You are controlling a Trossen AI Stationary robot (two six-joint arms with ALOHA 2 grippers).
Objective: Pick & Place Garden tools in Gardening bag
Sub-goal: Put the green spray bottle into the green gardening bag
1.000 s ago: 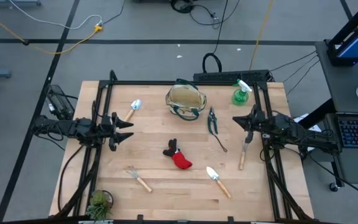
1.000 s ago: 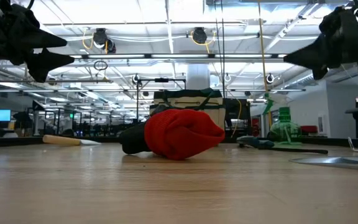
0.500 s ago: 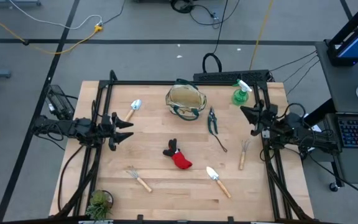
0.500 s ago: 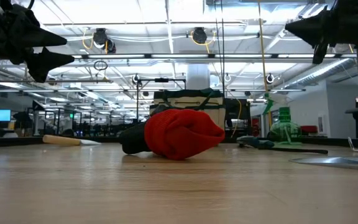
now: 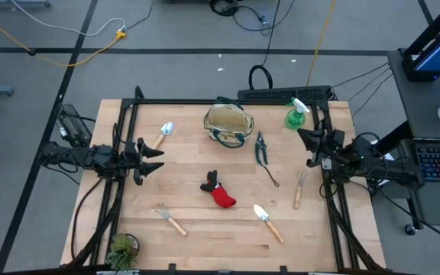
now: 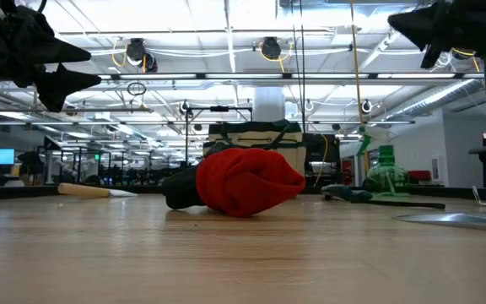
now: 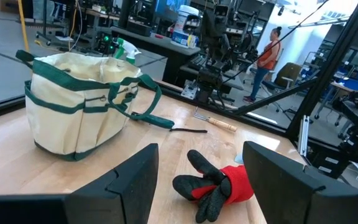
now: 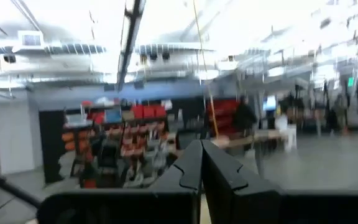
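Note:
The tan gardening bag (image 5: 228, 124) with green trim stands upright at the far middle of the table. Around it lie the garden tools: a trowel (image 5: 163, 134), teal shears (image 5: 261, 147), a red-and-black glove (image 5: 219, 191), a small rake (image 5: 170, 220), a second trowel (image 5: 267, 221) and a fork (image 5: 299, 189). The green spray bottle (image 5: 296, 114) stands at the far right. My left gripper (image 5: 157, 159) hangs open at the table's left, level, facing the glove (image 7: 219, 183) and the bag (image 7: 73, 106). My right gripper (image 5: 302, 137) is shut, raised at the right edge, fingers tipped up (image 8: 201, 165).
A small potted plant (image 5: 121, 248) stands at the near left corner. Black frame rails (image 5: 128, 130) run along both sides of the table. A person walks in the room beyond the table (image 7: 267, 56). Bare wood lies between the glove and the near edge.
My right gripper has risen and tipped its shut fingers upward, drawing back a little toward the table's right edge. The fork below it now shows in full, lying flat on the table.

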